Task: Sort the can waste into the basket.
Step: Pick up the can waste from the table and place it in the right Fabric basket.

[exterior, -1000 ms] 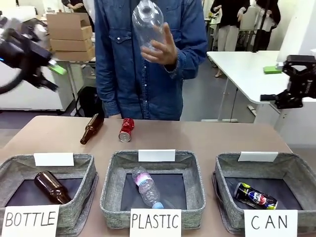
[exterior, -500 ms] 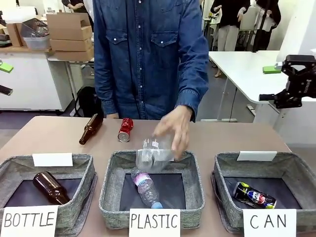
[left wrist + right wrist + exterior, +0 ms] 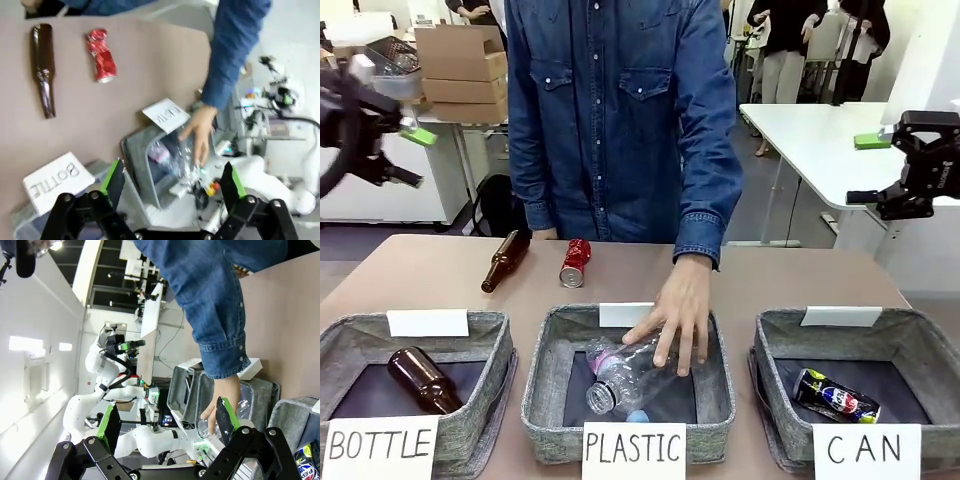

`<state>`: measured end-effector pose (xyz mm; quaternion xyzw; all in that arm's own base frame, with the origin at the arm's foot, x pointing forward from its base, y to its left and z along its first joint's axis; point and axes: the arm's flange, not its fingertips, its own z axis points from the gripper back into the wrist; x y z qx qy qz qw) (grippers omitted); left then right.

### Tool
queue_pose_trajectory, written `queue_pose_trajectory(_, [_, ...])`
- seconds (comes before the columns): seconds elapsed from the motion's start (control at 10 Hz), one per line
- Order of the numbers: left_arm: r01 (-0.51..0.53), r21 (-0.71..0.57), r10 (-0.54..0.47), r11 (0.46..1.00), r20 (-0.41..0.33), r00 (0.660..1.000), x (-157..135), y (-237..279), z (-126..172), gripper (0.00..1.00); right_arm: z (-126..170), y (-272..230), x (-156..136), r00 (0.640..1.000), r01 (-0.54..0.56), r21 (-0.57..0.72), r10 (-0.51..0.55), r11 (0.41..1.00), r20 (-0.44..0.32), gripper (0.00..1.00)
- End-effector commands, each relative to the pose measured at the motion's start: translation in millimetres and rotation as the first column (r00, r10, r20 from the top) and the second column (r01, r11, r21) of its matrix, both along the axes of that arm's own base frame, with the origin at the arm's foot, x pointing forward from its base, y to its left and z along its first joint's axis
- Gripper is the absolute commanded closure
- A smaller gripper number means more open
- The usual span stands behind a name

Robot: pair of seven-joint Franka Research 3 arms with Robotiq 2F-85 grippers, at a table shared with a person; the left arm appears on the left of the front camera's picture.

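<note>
Left pincer (image 3: 172, 175) and right pincer (image 3: 167, 417) gape wide, empty; the basket (image 3: 775, 335) reads CAN, beside PLASTIC basket (image 3: 545, 345) and BOTTLE basket (image 3: 350, 332).

red can (image 3: 576, 263) lying on table (image 3: 800, 280) beside brown bottle (image 3: 506, 260) | dark printed can (image 3: 837, 396) inside CAN basket (image 3: 920, 340) | person's hand (image 3: 680, 315) on clear bottle (image 3: 625, 372) in PLASTIC basket (image 3: 542, 380) | left gripper (image 3: 412, 158) raised, fingers apart | right gripper (image 3: 880, 203) aloft at right

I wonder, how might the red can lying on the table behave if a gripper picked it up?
The red can looks crumpled, so probably light and apt to give further when squeezed. Lying on its side, it might roll if nudged, though its dents likely limit that.
</note>
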<state>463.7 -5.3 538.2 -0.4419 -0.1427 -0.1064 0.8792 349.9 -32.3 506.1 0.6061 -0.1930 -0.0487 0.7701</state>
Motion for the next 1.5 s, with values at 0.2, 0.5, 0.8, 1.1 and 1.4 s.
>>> queue_pose_trajectory(0.2, [-0.021,0.073,0.020,0.997,0.016,1.000,9,-35,-5,0.00,2,-2,0,1.000,-0.012,-0.006,0.012,1.000,0.000,0.00])
queue_pose_trajectory(0.5, [-0.149,0.320,0.140,0.936,0.051,0.989,22,-110,-28,0.00,2,-2,0,1.000,-0.012,-0.006,0.012,1.000,0.000,0.00])
queue_pose_trajectory(0.8, [-0.149,0.525,0.159,0.838,0.027,0.987,54,-191,-74,0.00,2,-2,0,1.000,-0.012,-0.006,0.012,1.000,0.000,0.00])
queue_pose_trajectory(1.1, [-0.165,0.640,0.225,0.751,-0.012,0.974,89,-232,-127,0.00,2,-2,0,1.000,-0.012,-0.006,0.012,1.000,0.000,0.00])
queue_pose_trajectory(1.4, [-0.222,0.678,0.246,0.701,0.062,0.967,137,-263,-185,0.00,2,-2,0,1.000,-0.012,-0.006,0.012,1.000,0.000,0.00])
